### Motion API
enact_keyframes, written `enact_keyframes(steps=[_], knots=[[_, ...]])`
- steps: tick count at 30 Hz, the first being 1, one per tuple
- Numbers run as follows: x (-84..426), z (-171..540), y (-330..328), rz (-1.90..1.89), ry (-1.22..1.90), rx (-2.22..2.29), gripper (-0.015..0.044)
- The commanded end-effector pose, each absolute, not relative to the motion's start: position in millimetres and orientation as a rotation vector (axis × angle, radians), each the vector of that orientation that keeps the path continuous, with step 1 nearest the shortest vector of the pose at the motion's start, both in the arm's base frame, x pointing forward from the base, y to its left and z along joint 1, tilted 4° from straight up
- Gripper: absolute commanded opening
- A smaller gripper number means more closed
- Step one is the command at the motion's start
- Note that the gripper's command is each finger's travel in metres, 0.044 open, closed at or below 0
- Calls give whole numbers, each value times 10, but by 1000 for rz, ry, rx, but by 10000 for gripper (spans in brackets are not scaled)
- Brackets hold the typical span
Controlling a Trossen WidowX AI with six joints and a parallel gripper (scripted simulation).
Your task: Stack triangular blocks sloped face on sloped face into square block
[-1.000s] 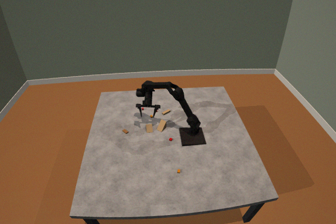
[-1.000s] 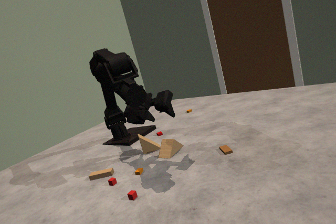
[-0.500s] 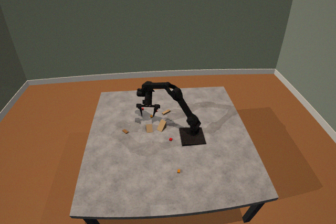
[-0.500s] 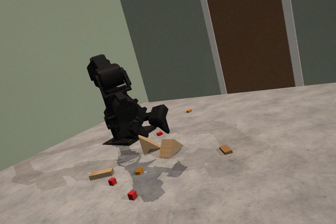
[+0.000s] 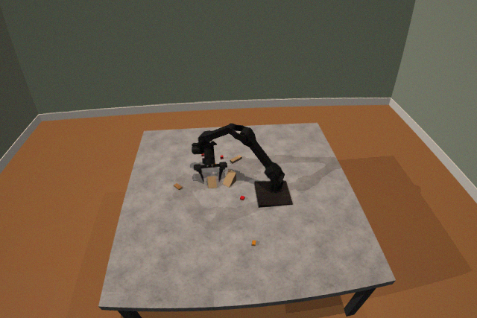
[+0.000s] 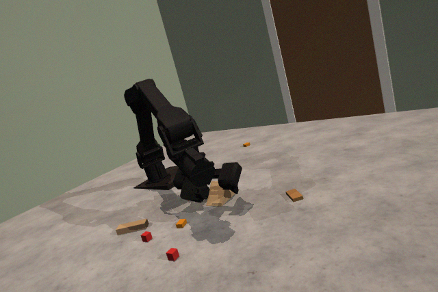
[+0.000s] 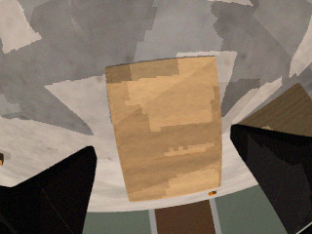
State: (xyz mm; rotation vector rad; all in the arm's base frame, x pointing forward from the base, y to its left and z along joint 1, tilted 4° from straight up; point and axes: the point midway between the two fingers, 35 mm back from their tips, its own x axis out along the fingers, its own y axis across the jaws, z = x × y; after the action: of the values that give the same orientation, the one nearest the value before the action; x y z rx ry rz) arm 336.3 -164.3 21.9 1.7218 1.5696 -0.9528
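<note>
The black two-fingered jaws (image 5: 211,182) (image 6: 221,197) stand wide apart, with nothing clamped between the fingers. They point down low over the grey mottled bench (image 5: 185,264) (image 6: 336,239) (image 7: 99,171). In the wrist view a pale tan wooden triangular block (image 5: 212,182) (image 6: 217,195) (image 7: 168,129) lies in the space between the two fingers, with a gap showing on either side of it. The second tan wooden triangular block (image 5: 229,179) (image 7: 288,109) sits just beside the first, on the side toward the arm's dark square base plate (image 5: 264,200) (image 6: 143,187). The two blocks are separate on the bench, neither one set on the other.

The second block is cut off by the edge of the wrist view and partly covered there by one finger. That finger looks very close to it, perhaps touching; the view is too poor to settle contact. In the exterior view the black jointed arm (image 5: 259,151) (image 6: 155,99) and the jaws hide much of the blocks, and the second cannot be made out. From above, the fingertips are small and dark, so whether they meet the bench is hard to tell. Shadows break up the face of the first block in the wrist view, blurring its slope.
</note>
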Motion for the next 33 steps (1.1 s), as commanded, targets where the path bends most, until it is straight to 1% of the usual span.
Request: enact_keyframes(steps=[1,5,13,21,27,28,33], knots=[[3351,190,-1642,-966,1571,1722,440],[3351,190,-1642,-966,1571,1722,440],[3357,201,-1642,-956,1571,1724,230],[3357,201,-1642,-956,1571,1724,177],[3366,262,-1645,-957,1566,1726,19],[3371,307,-1646,-957,1562,1728,0],[3392,549,-1650,-959,1542,1736,0]])
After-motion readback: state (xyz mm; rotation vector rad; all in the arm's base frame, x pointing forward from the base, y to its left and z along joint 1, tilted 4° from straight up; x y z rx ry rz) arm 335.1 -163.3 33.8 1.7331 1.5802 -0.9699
